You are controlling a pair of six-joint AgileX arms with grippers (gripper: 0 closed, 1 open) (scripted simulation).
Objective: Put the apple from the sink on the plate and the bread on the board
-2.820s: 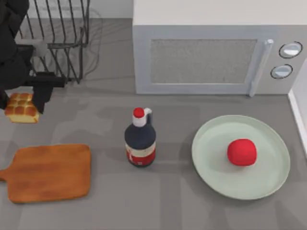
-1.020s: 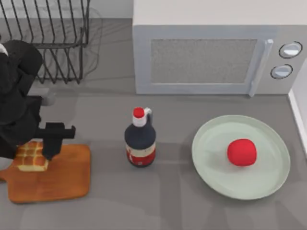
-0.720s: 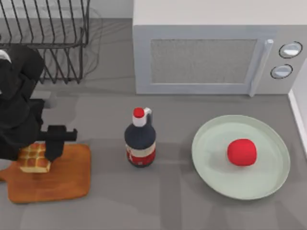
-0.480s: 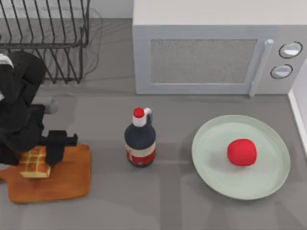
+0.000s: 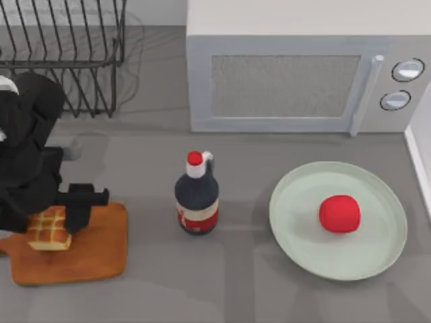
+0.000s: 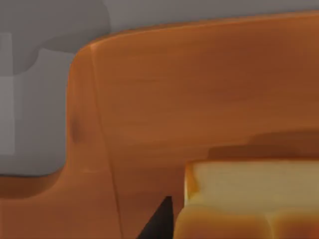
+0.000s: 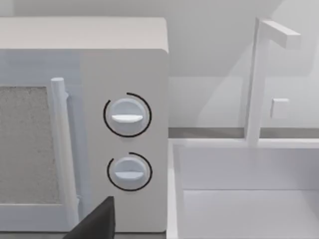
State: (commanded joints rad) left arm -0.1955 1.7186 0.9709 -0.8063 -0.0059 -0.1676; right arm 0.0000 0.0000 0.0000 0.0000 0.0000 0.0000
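The golden-brown bread (image 5: 47,229) rests on the left part of the orange-brown board (image 5: 94,249) at the table's front left. My left gripper (image 5: 51,219) reaches down from above and is shut on the bread; one dark finger (image 5: 78,210) stands against its right side, and the arm hides the other. The left wrist view shows the bread (image 6: 249,199) close up on the board (image 6: 174,99), with a dark fingertip (image 6: 158,221) beside it. The red apple (image 5: 339,213) lies on the pale green plate (image 5: 296,235) at the right.
A dark bottle with a red cap (image 5: 196,198) stands mid-table between board and plate. The microwave (image 5: 296,81) fills the back, a wire rack (image 5: 74,54) the back left. A dark part of my right gripper (image 7: 94,221) faces the microwave and the white sink (image 7: 239,194).
My left gripper carried the bread from beside the rack forward and down onto the board. Over the last half second it has hardly moved. Apple, plate and bottle stayed put.
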